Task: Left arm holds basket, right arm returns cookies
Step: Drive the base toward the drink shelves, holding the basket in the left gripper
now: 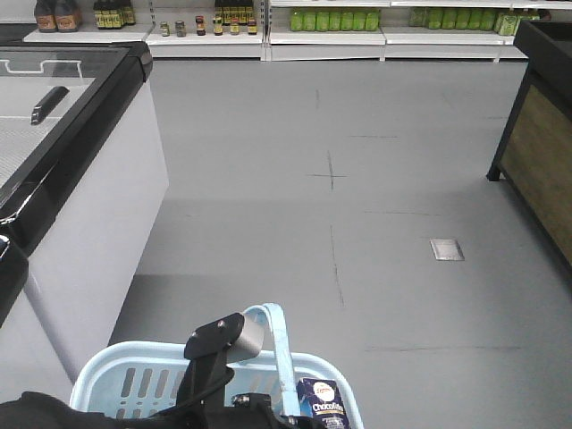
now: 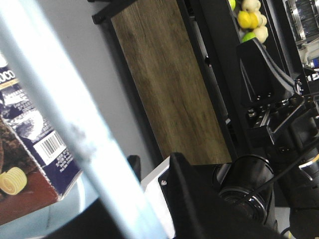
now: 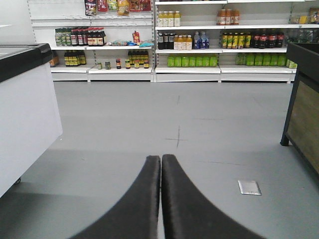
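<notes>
The light blue basket [image 1: 134, 380] sits at the bottom edge of the front view with its hoop handle [image 1: 279, 349] raised. My left gripper [image 1: 248, 332], black with a silver block on top, is shut on that handle. In the left wrist view the handle [image 2: 75, 129] runs diagonally down into the left gripper [image 2: 144, 219]. The cookies [image 1: 322, 402], a navy and brown box, stand inside the basket at its right side, and the barcode side [image 2: 30, 144] shows close up. My right gripper [image 3: 161, 159] is shut with nothing in it, held above the bare floor and pointing at the far shelves.
A white chest freezer with a black rim [image 1: 80, 170] stands to the left. A wood-panelled black stand [image 1: 536, 134] is on the right, with fruit [image 2: 249, 20] on top. Shelves of bottles [image 3: 189, 55] line the far wall. A metal floor plate [image 1: 446, 249] lies to the right.
</notes>
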Tool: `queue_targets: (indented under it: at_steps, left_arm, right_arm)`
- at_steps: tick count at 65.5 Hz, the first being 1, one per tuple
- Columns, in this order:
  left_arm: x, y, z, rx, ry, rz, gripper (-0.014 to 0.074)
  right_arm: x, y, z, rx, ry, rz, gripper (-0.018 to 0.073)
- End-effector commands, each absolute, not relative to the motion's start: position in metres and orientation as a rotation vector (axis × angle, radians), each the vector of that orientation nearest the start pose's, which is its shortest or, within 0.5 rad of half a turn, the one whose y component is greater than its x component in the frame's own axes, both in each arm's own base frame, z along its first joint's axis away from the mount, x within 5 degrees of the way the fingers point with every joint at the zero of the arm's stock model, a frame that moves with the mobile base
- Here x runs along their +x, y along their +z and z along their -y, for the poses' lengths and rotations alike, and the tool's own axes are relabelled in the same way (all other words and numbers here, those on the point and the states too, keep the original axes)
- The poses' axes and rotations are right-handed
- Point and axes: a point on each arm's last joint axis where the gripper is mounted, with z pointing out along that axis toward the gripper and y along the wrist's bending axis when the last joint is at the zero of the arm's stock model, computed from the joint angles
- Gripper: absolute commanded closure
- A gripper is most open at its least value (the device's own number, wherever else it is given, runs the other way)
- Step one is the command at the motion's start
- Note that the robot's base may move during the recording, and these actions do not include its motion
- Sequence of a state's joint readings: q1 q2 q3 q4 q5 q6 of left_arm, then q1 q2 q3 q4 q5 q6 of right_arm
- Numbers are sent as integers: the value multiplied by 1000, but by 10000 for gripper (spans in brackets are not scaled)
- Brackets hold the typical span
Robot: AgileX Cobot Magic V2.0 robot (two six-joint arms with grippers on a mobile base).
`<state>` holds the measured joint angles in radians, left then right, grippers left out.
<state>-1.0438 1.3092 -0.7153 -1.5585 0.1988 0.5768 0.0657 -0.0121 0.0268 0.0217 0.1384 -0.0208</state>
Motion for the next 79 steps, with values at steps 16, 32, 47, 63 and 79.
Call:
queue_targets:
  at_steps: [16,32,47,63,79]
  left_arm:
    - [121,279,244,222,-1378,-2333,603]
    - [121,279,244,222,-1378,-2333,603]
    - [121,279,244,221,-1377,-2333,603]
    - [121,279,244,221,-1377,-2333,603]
    - [121,279,244,221,-1377,-2333,603]
  right_arm:
    - [55,198,-4,-57,48,-1555,570]
    - [55,198,-4,-57,48,-1555,570]
    - [55,198,-4,-57,48,-1555,570]
    - [55,198,-4,-57,48,-1555,570]
    - [55,198,-4,-57,48,-1555,570]
